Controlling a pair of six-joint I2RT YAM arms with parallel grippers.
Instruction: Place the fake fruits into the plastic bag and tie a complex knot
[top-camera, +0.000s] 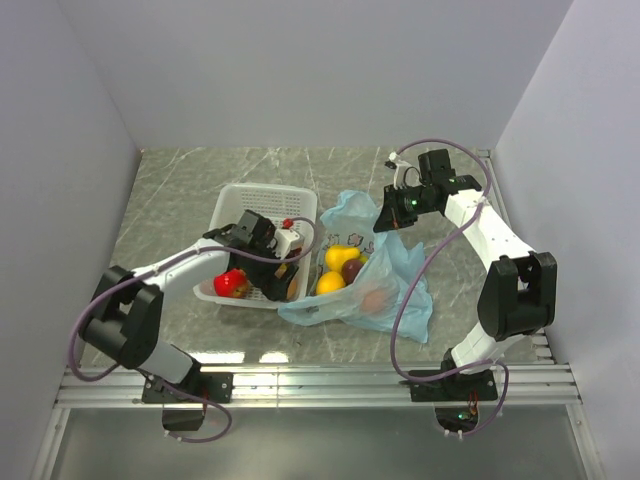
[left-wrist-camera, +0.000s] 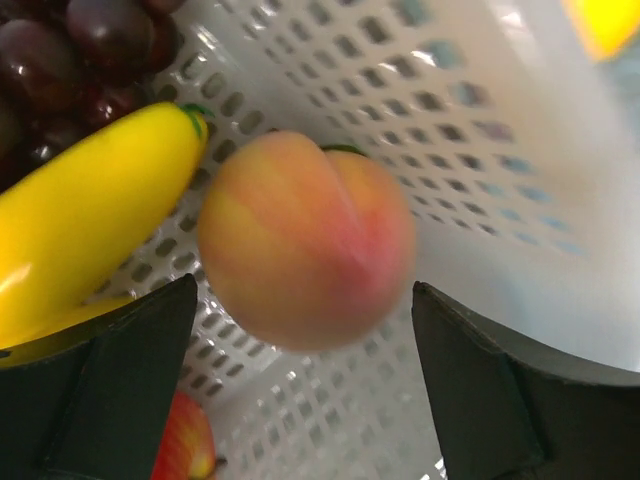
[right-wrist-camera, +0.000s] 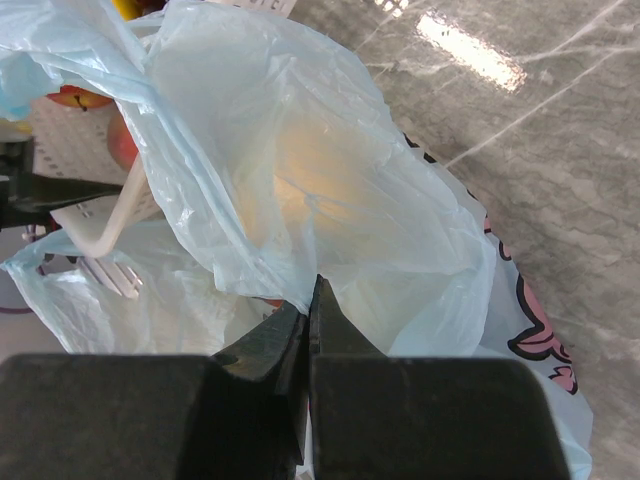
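Observation:
My left gripper is down inside the white latticed basket, open. In the left wrist view its fingers stand on either side of a pinkish peach without closing on it. A yellow banana, dark purple grapes and a red apple lie beside it. The light-blue plastic bag lies right of the basket, mouth open, with yellow fruits and an orange fruit inside. My right gripper is shut on the bag's upper edge and holds it up. No knot shows.
The basket wall rises close behind the peach. The red apple sits in the basket's near left corner. Grey marbled table surrounds basket and bag. White walls enclose the left, back and right. A metal rail runs along the near edge.

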